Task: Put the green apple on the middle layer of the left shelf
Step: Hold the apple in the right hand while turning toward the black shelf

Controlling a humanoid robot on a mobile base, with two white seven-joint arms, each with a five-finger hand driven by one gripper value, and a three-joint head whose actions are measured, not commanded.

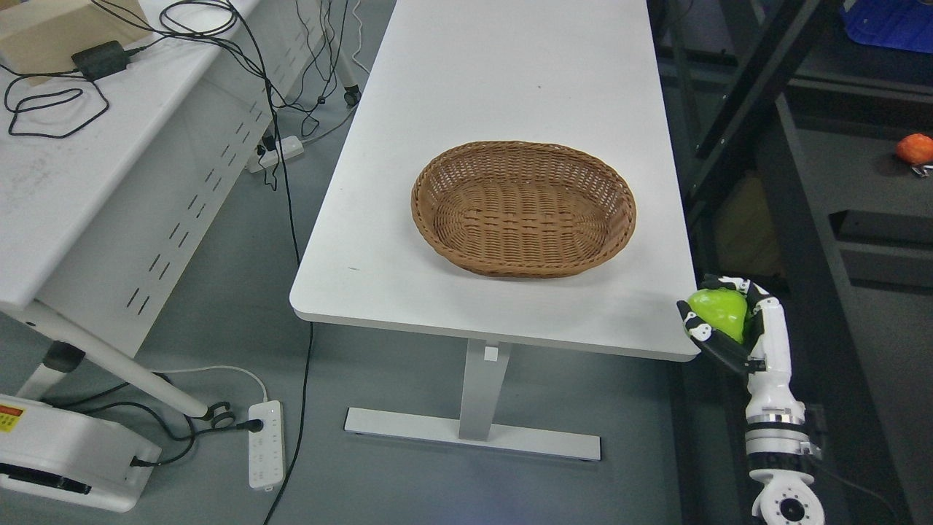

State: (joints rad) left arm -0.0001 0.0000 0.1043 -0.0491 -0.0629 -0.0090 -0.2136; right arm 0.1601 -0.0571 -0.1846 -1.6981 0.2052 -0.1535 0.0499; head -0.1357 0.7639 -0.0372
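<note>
My right hand (729,321) holds the green apple (720,312) beside the table.

My fingers (754,292) are closed around the fruit, just off the near right corner of the white table (510,73). The wicker basket (523,208) stands empty on that table — well apart from my hand — and an orange object (915,149) lies on the dark shelf (860,182) at the far right.
</note>
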